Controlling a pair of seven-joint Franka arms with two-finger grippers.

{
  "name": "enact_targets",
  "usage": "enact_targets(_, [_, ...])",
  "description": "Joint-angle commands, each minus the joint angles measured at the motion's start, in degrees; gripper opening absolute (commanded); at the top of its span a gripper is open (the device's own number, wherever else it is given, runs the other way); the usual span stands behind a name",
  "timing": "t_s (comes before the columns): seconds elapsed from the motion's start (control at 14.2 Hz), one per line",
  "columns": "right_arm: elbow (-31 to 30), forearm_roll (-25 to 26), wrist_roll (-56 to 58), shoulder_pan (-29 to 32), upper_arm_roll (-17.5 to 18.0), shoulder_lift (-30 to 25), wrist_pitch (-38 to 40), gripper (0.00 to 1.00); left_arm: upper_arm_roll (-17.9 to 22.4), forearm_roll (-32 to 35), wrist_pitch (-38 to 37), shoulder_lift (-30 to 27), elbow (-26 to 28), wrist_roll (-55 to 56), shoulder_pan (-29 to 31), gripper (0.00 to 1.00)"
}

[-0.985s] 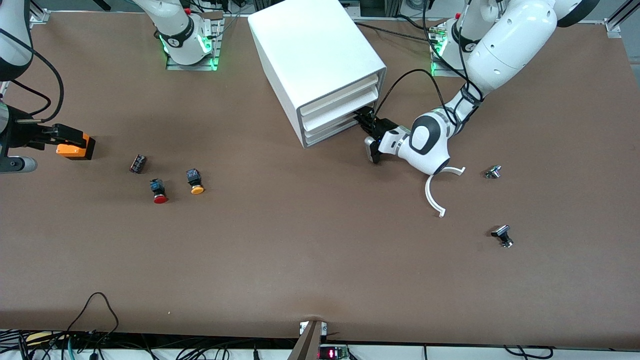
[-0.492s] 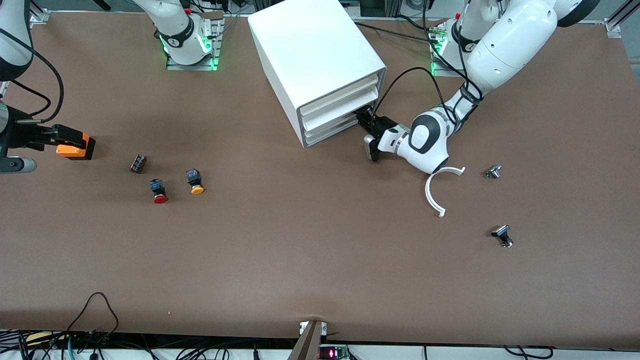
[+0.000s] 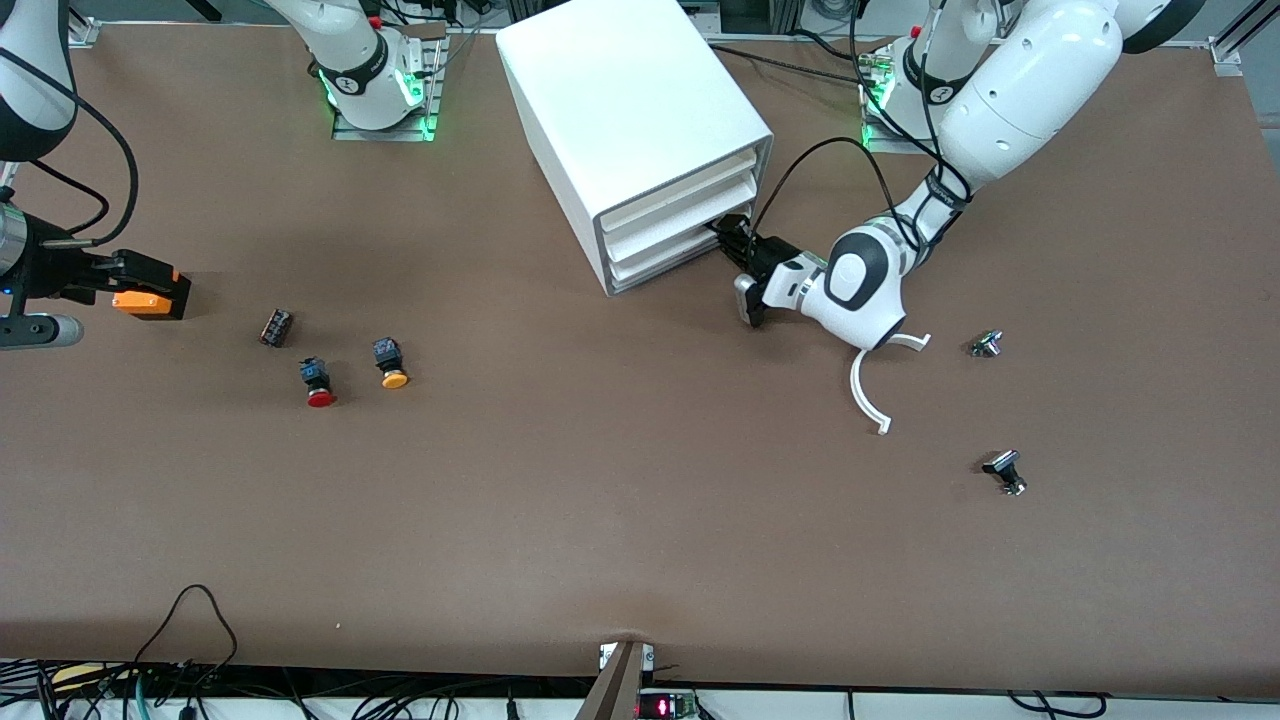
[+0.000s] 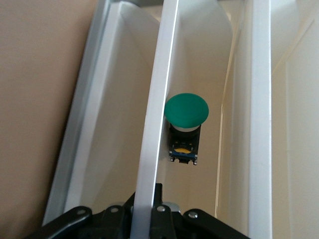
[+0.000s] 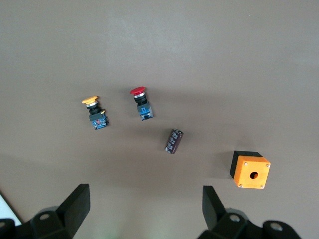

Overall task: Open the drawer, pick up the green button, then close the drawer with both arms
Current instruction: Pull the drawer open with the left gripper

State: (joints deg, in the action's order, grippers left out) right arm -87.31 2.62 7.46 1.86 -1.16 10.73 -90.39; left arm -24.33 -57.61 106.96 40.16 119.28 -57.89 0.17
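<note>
The white three-drawer cabinet [image 3: 630,110] stands at the middle of the table near the robots' bases. Its middle drawer [image 3: 660,262] is slightly open. My left gripper [image 3: 735,245] is at the drawer's front, at the corner toward the left arm's end. In the left wrist view the gripper [image 4: 149,199] is shut on the drawer's thin front rim [image 4: 159,99]. The green-capped button [image 4: 186,110] lies inside the drawer on its black body. My right gripper [image 3: 130,268] hangs open and empty over the right arm's end of the table; it also shows in the right wrist view [image 5: 144,199].
An orange box [image 3: 150,296] lies under the right gripper. A black cylinder [image 3: 276,328], a red-capped button [image 3: 319,382] and an orange-capped button [image 3: 390,364] lie nearby. A white curved piece [image 3: 865,395] and two small metal parts [image 3: 986,344] [image 3: 1005,470] lie toward the left arm's end.
My left gripper and wrist have barely shifted, but the gripper has now closed on the drawer's rim. The right arm has barely moved.
</note>
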Motion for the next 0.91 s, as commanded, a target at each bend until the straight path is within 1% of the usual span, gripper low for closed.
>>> enact_targets(0.0, [0.74, -0.07, 0.45, -0.1, 0.11, 0.26, -0.31, 1.0, 2.01, -0.93, 1.85, -1.23, 0.08, -0.29, 0.62, 0.0])
enact_targets(0.42, [0.74, -0.86, 0.45, -0.63, 0.11, 0.61, -0.75, 1.0, 4.12, -0.75, 1.76, -1.49, -2.48, 5.5, 0.71, 0.0])
enact_targets(0.7, [0.74, -2.09, 0.36, -1.77, 0.11, 1.4, -1.71, 1.0, 5.96, -0.75, 1.76, -1.58, -4.15, 7.61, 0.71, 0.0])
enact_targets(0.84, [0.74, -2.0, 0.1, -3.43, 0.11, 1.83, -2.51, 1.0, 7.36, -0.66, 1.76, -1.75, -5.55, 8.15, 0.71, 0.0])
